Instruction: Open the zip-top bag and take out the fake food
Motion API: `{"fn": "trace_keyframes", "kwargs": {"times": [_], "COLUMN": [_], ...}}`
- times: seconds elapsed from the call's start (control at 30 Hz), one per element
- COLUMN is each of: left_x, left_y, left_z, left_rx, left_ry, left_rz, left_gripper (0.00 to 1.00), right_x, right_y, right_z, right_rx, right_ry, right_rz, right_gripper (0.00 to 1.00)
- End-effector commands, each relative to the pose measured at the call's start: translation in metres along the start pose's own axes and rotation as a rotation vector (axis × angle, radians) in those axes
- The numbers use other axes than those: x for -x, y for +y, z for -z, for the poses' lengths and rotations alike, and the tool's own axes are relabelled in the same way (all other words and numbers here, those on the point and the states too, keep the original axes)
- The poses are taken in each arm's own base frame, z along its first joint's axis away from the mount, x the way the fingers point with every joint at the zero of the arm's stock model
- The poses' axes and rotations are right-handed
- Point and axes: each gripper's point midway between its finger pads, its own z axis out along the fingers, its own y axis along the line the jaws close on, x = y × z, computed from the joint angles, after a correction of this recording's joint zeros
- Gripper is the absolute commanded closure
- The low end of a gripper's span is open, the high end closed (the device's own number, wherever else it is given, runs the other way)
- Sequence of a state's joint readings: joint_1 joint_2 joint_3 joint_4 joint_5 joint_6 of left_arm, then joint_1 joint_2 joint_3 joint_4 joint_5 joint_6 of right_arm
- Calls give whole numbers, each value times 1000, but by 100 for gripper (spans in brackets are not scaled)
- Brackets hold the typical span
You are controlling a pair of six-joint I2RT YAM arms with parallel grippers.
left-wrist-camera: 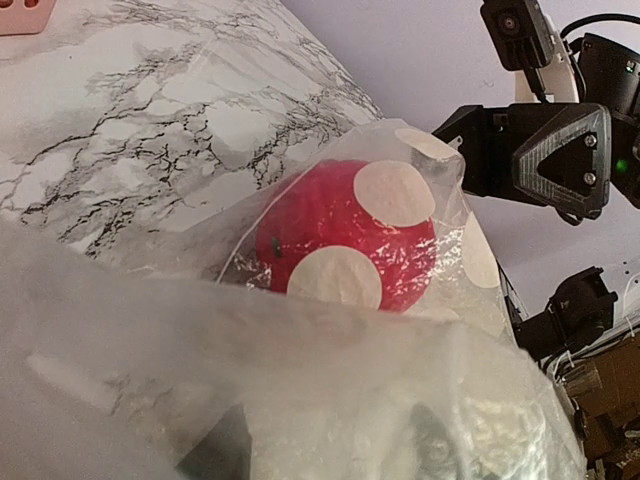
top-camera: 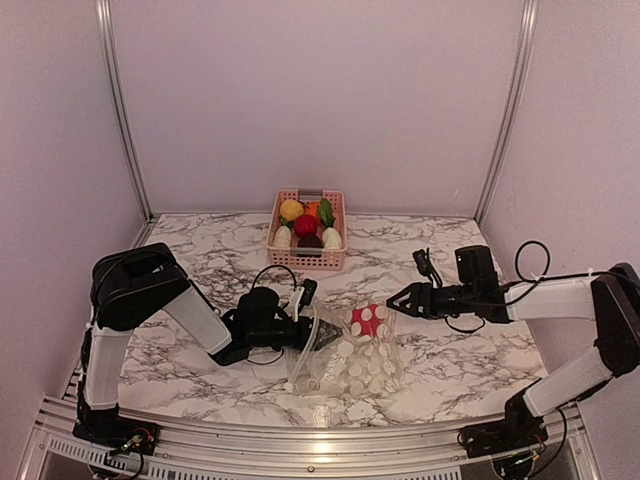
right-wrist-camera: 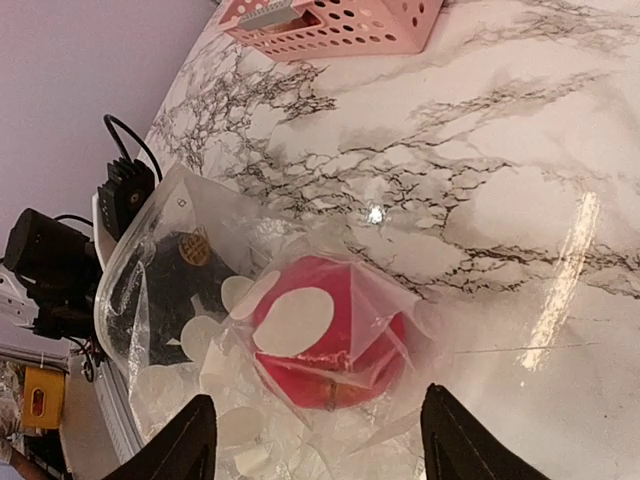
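Zip-top bag of clear, floppy plastic printed with white round dots (top-camera: 345,372) lies crumpled on the white marble-patterned tabletop (top-camera: 460,250), near the front edge and between the two arms. A round red toy piece (top-camera: 368,320) sits inside the bag at its far right corner, wrapped closely in the plastic.

The left pincer (top-camera: 325,338) reaches in from the left and meets the bag's left end. In the left wrist view the plastic is draped right over it, so its fingers show only as dim dark shapes, and I cannot tell whether they are spread or pinching the film.

The right pincer (top-camera: 392,298) hovers just beside the bag's far right corner, pointing at the red toy piece. Its fingers are spread wide and hold nothing, and in the right wrist view the red toy piece lies ahead of the gap between them.

At the back of the tabletop, well apart from the bag, stands a pink slotted plastic basket (top-camera: 308,262) holding more toy fruits and vegetables (top-camera: 305,225) in yellow, red, orange, green, white and dark brown.
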State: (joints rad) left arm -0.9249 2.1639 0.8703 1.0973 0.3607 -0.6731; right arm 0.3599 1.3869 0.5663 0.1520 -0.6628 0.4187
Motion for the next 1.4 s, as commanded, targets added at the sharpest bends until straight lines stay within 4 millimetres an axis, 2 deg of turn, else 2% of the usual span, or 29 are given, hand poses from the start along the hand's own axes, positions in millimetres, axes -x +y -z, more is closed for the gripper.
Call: {"fn": "trace_keyframes", "kwargs": {"times": [0.0,0.13,0.3,0.47,0.63,0.87,1.07,1.37], "left_x": [-12,-9,-7,-9,-7,2,1,-8], "left_y": [0,-11,-23,-19,-18,-15,-30,-56], "left_z": [0,1,-3,-10,-14,-22,-26,-33], "left_rx": [-21,-65,-101,-67,-51,-11,-97,-162], "left_ry": [26,25,36,64,61,62,81,144], "left_rz": [1,-14,-28,-45,-51,-77,-88,-167], "left_gripper": [44,42,37,36,28,17,9,5], "right_x": [3,1,-6,-13,-23,-42,-57,-43], "right_y": [-22,-29,-29,-26,-21,-5,20,58], "right_z": [-11,-23,-35,-39,-47,-62,-68,-77], "right_rx": [-81,-63,-4,25,45,80,163,264], "right_ry": [36,52,74,83,116,193,241,231], "right_rz": [0,-7,-25,-37,-28,1,23,84], "right_gripper": [33,35,57,77,99,100,100,100]}}
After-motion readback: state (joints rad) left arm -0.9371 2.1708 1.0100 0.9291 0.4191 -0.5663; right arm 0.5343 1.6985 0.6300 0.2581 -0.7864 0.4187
